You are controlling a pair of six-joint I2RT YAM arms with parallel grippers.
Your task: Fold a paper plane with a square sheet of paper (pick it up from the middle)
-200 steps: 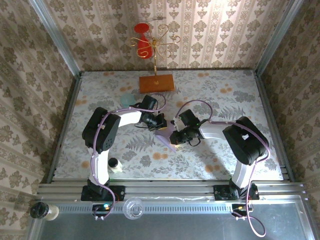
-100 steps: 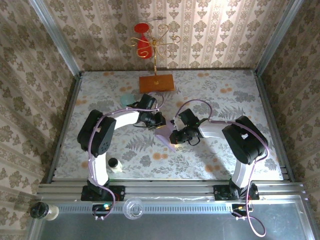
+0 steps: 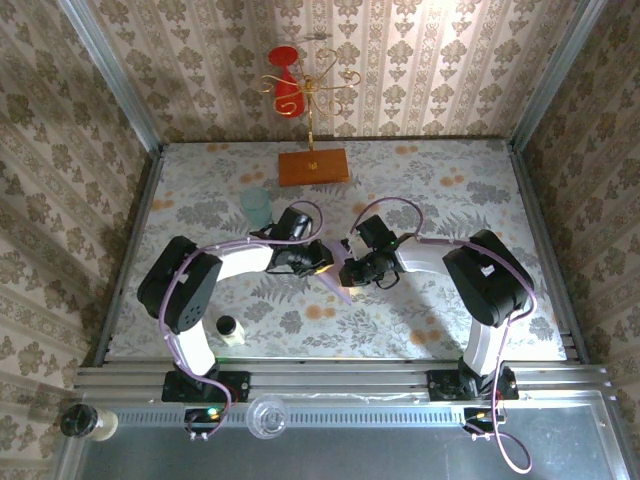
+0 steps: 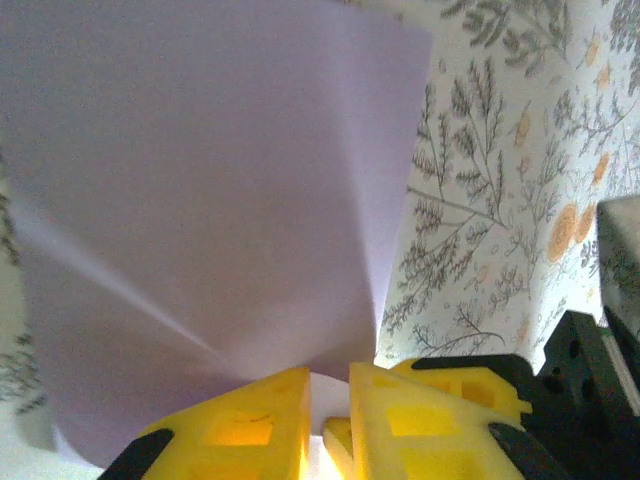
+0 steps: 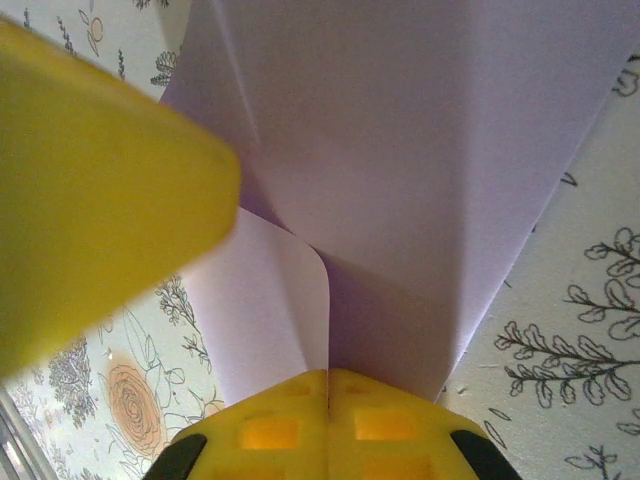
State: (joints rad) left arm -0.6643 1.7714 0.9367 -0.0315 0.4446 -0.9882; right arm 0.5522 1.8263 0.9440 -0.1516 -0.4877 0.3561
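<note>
Now the right gripper (image 5: 328,382) is clamped on the partly folded lilac sheet (image 3: 336,283) at mid-table between the arms, while the left gripper (image 4: 330,388) beside it stands slightly parted.

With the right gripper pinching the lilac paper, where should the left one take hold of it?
Probably the near edge of the paper, just ahead of the left gripper, approached edge-on from the left. The sheet is thin and creased there, on the side away from the fold that the right gripper clamps.
</note>
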